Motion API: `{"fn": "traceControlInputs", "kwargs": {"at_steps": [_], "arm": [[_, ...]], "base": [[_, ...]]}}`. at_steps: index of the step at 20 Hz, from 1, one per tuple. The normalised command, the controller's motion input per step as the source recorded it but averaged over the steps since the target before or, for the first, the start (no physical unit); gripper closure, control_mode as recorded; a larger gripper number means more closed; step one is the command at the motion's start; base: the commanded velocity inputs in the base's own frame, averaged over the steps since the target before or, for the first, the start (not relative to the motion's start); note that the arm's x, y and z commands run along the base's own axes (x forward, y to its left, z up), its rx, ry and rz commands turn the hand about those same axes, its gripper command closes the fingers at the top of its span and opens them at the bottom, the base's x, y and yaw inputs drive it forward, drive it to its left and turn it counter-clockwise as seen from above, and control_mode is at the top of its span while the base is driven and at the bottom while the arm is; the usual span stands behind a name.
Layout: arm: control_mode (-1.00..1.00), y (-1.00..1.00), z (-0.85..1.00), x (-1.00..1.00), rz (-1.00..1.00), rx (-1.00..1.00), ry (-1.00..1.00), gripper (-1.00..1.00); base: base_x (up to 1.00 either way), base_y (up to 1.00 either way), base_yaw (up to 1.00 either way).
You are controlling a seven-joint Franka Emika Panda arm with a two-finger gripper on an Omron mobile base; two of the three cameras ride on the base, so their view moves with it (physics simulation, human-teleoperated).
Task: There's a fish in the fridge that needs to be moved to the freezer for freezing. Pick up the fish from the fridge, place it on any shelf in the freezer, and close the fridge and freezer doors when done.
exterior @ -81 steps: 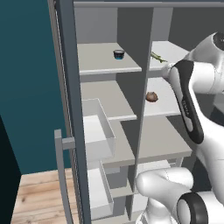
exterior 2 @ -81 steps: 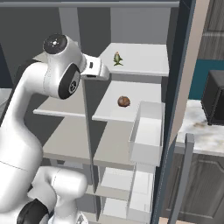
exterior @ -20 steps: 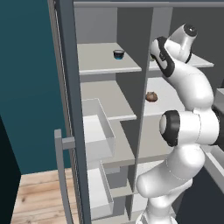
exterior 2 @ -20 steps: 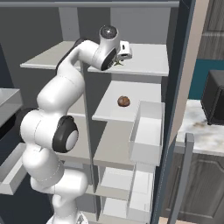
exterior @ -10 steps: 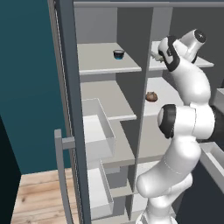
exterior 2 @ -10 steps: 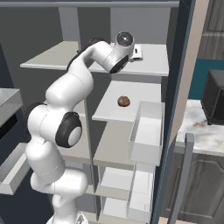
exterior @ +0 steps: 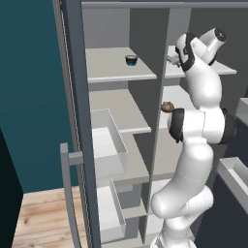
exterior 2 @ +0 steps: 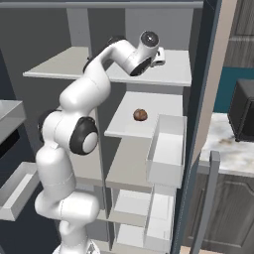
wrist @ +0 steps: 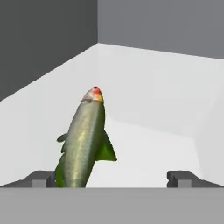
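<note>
Hand view: a slim, glossy olive-green fish (wrist: 83,140) with a red-tipped snout lies on the fridge's smooth pale top shelf (wrist: 144,131) — beside the left fingertip (wrist: 40,179). The claw (wrist: 111,179) gapes wide, holding nothing. The white arm (exterior 2: 89,94) stretches up — wrist bent into the fridge (exterior 2: 163,30).

Green-grey fish (wrist: 83,144): smooth, slightly glossy skin with a pale sheen along the back, red-tipped snout, matt green fins.
Light grey shelf board (wrist: 148,144) beneath it: flat, matt, plastic-looking, no texture.
Slate-grey appliance door (exterior: 77,121): matt painted finish; pale grey bar handle (exterior: 68,193), smooth and dull, metal-like.
White robot arm (exterior 2: 84,99): glossy moulded plastic with dark, satin joints.
White box-like bin (exterior 2: 166,149): opaque, smooth plastic.
Floor (exterior: 43,218): pale wood planks, visible grain.
Countertop (exterior 2: 223,144): mottled stone look.
</note>
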Motion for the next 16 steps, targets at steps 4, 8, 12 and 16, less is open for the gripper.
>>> {"fn": "traceControlInputs", "kwargs": {"at_steps": [4,8,12,16], "arm": [[-1.00,0.12,-0.14,0.28,0.02,-0.03,0.04,-1.00],[-1.00,0.09,-0.71,0.10,0.08,-0.08,0.05,-1.00],[-1.00,0.23,-1.00,-0.11,0.18,-0.12,0.00,1.00],[-1.00,0.06,-1.00,-0.01,0.18,-0.07,0.07,1.00]], "base": [[0.00,0.00,0.00],[0.00,0.00,0.00],[0.00,0.00,0.00],[0.00,0.00,0.00]]}}
